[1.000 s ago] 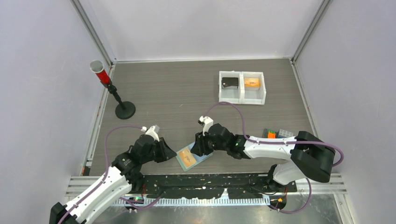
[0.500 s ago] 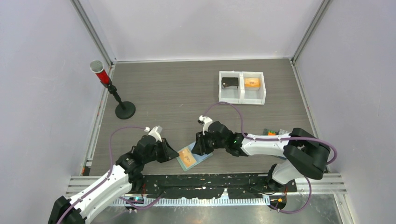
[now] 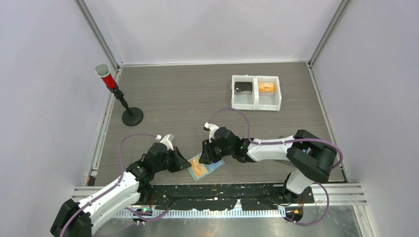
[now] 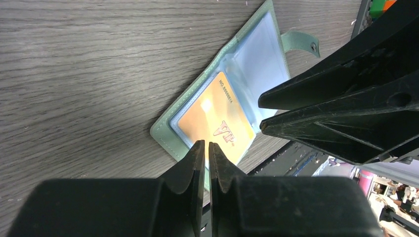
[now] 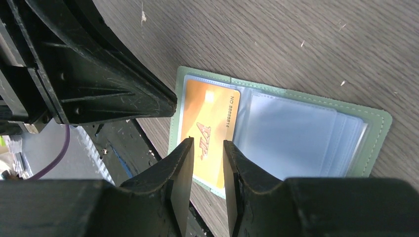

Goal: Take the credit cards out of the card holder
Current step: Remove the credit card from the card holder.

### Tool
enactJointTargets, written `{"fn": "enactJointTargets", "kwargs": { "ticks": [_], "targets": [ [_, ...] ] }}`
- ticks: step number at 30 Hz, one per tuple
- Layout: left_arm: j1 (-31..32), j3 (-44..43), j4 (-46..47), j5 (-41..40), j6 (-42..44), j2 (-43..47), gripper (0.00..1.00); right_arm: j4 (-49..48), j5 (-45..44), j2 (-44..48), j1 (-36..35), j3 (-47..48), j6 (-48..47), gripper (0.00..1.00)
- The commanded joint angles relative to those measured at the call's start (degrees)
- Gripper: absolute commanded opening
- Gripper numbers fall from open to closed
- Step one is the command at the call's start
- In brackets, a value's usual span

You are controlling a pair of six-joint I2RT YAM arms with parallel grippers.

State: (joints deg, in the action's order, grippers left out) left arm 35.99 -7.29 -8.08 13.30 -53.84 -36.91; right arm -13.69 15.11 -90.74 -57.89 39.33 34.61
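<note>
The sage-green card holder (image 3: 213, 167) lies open flat near the table's front edge, with its snap tab (image 4: 301, 42) sticking out. An orange-tan credit card (image 5: 210, 121) marked VIP sits in its left clear pocket. The pale blue-grey pockets (image 5: 291, 133) fill the other half; I cannot tell whether a card is in them. My left gripper (image 4: 206, 144) is at the holder's near left corner (image 4: 165, 136), jaws pressed almost together on its edge. My right gripper (image 5: 204, 143) hovers over the orange card's end, open, with a finger-wide gap and nothing gripped.
A white two-compartment tray (image 3: 256, 101) stands at the back right, with a black flat piece (image 3: 243, 87) and an orange item (image 3: 267, 88) in it. A red-tipped tube on a black stand (image 3: 132, 117) is at the back left. The black rail (image 3: 222, 191) runs just in front of the holder.
The left jaws have closed down at the holder's corner. The right jaws have narrowed a little and that gripper has edged left over the orange card. The holder has not moved.
</note>
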Motion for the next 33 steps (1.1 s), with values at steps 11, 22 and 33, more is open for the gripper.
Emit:
{"fn": "enactJointTargets", "kwargs": {
  "ticks": [11,22,33],
  "targets": [
    [-0.15,0.96,2.31,-1.77,-0.03,-2.20,0.09,0.93,-1.06,-5.12,0.06,3.54,-0.42,0.36],
    [-0.21,0.11,1.47,-2.27,0.91,-4.29,0.09,0.46,-0.26,-5.70,0.13,3.15,-0.33,0.36],
    [-0.19,0.41,0.16,-2.58,0.76,-3.91,0.09,-5.03,5.11,-7.14,1.88,1.36,2.20,0.35]
  ]
}}
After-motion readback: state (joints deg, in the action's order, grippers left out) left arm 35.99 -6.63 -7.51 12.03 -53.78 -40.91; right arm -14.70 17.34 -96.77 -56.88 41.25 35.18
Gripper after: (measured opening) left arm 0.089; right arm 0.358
